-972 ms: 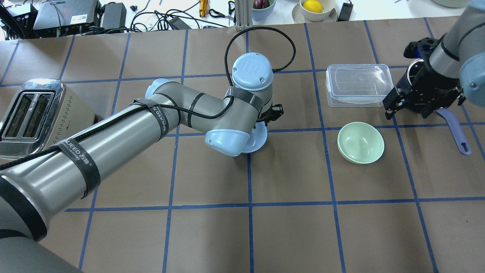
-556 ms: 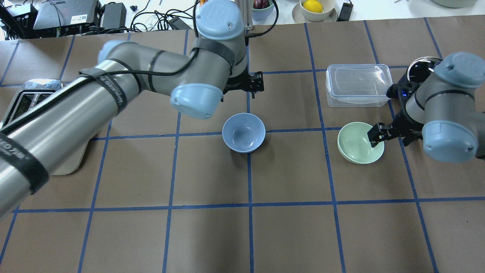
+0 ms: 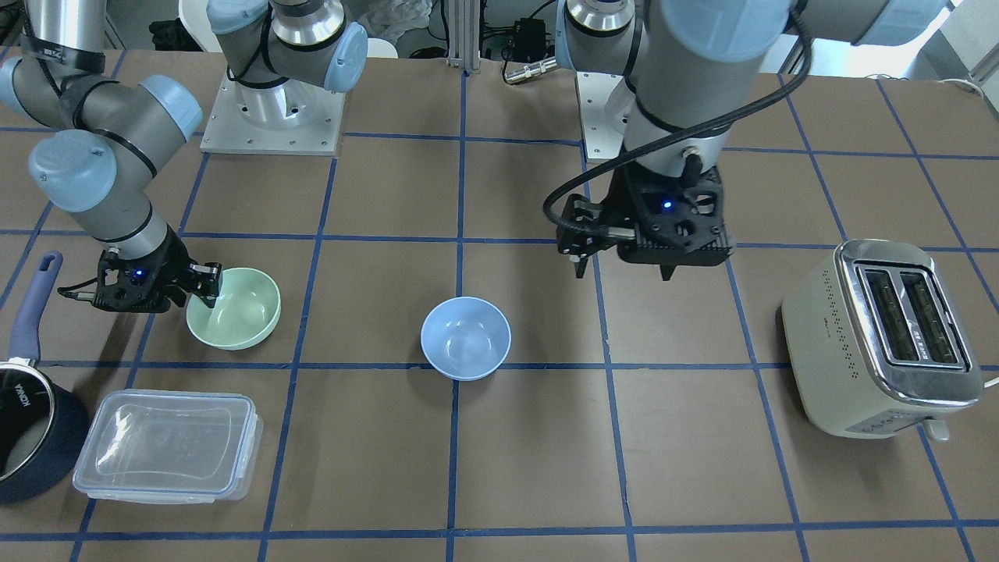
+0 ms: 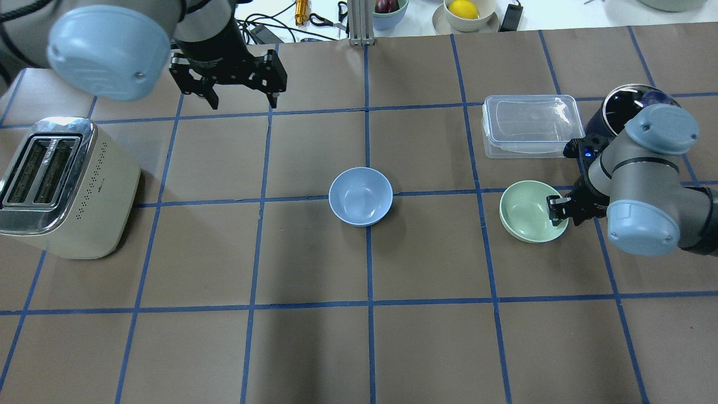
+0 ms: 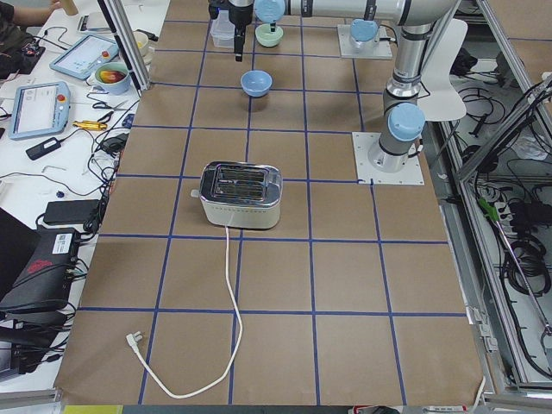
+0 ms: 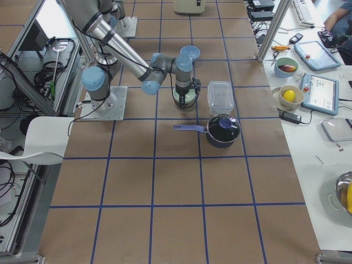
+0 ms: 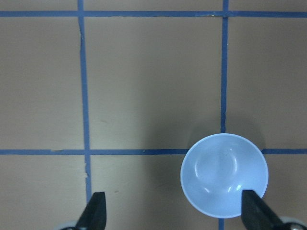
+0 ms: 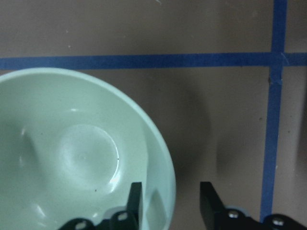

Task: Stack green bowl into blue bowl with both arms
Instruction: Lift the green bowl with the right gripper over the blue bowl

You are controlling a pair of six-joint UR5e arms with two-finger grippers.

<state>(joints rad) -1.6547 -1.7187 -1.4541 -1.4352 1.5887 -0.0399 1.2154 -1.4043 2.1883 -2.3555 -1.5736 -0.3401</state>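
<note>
The green bowl point(image 4: 530, 213) stands upright on the table at the right, but at the left in the front view point(image 3: 238, 312). My right gripper point(image 4: 558, 211) is low at its right rim and closing. In the right wrist view one finger point(image 8: 135, 201) is inside the green bowl point(image 8: 72, 153) and the other is outside, with the rim between them and a gap on each side. The blue bowl point(image 4: 360, 195) stands empty at the table's middle. My left gripper point(image 4: 244, 102) is open and empty, high above the table, far back and left of the blue bowl point(image 7: 224, 175).
A toaster point(image 4: 61, 185) stands at the left edge. A clear lidded container point(image 4: 530, 124) lies just behind the green bowl. A dark saucepan point(image 4: 622, 106) stands to its right, partly hidden by my right arm. Cables and bowls lie beyond the far edge.
My left arm lifted off the blue bowl and swung back and left, leaving the bowl uncovered. My right arm came down from beside the container and set its fingers astride the green bowl's rim.
</note>
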